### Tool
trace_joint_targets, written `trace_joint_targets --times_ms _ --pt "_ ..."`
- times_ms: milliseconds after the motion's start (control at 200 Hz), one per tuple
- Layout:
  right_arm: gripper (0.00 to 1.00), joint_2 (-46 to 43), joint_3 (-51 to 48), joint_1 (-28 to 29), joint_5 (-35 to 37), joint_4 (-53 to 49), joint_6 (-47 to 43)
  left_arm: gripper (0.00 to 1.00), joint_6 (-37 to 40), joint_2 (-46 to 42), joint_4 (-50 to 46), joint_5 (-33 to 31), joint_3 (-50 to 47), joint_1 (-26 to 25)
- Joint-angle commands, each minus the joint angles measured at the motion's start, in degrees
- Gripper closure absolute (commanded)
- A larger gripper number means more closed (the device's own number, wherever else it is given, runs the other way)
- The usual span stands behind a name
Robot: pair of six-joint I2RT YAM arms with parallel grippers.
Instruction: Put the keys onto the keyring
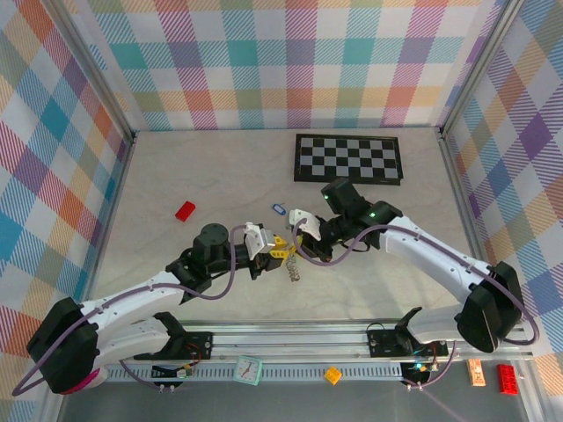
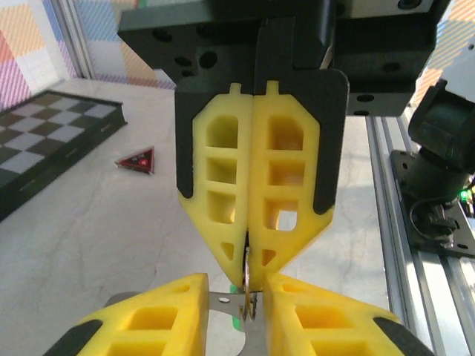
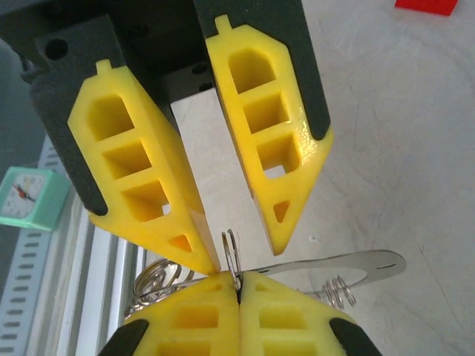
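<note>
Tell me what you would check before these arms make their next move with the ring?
1. Right gripper pinches the keyring: ok, shut on its thin wire.
2. Left gripper ready to take hold: ok, jaws open, close to the ring.
3. Blue key on the keyring: not ok, it lies apart on the table.
4. Green key on the keyring: cannot tell; just a green speck by the fingertips.
</note>
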Motion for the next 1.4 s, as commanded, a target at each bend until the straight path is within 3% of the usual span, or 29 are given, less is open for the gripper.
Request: trace_joint_targets --times_ms 0,250,395,590,935,1395 --pt "1.00 0.2 2.5 1.5 1.4 -4.6 -3.1 0.80 2.1 0.6 -2.2 0.5 2.1 0.2" --pt "1.00 -1.9 1.1 2.2 -0.5 -0.8 -1.5 1.00 2.6 0.5 -3.7 1.3 2.5 0.2" --pt "0.73 -4.9 -2.8 0.8 -2.0 3.9 1.8 1.00 2.1 -0.1 -2.0 1.1 1.4 0.2" --pt "0.64 -9.3 -10.6 -2.6 -3.7 12.7 7.9 1.00 -2.0 -1.3 8.0 -1.8 -3.1 0.2" --pt "0.65 -11.4 -14.9 -2.0 0.8 18.9 10.1 1.00 -10.2 -0.9 16.2 -5.2 -6.3 0.2" --pt "0.76 -10.5 -14.8 1.1 5.0 21.9 9.0 1.00 -11.6 0.3 17.1 -5.1 -6.3 0.2"
